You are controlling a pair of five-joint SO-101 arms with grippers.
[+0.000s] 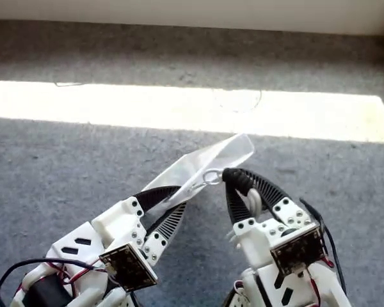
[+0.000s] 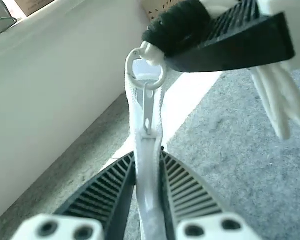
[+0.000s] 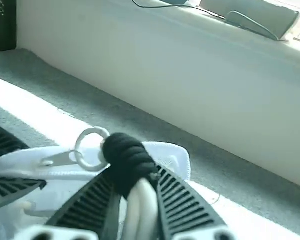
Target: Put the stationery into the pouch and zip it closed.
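A translucent white pouch (image 1: 208, 160) hangs above the grey carpet, held between both arms. My left gripper (image 1: 169, 203) is shut on the pouch's lower end; in the left wrist view its black ribbed fingers (image 2: 107, 192) pinch the zipper seam (image 2: 146, 145). The metal zipper ring (image 1: 211, 177) sits at the tip of my right gripper (image 1: 233, 180), which is shut on the black-wrapped cord tied to it. In the right wrist view the ring (image 3: 79, 145) pokes out beside the black wrapped knot of the cord, in front of the pouch (image 3: 172, 157). What is inside the pouch is hidden.
Grey carpet (image 1: 64, 179) covers the floor, with a bright sunlit band (image 1: 147, 105) across it. A white wall (image 3: 165, 65) rises at the far side. White cords (image 2: 280, 100) hang along the right gripper's fingers.
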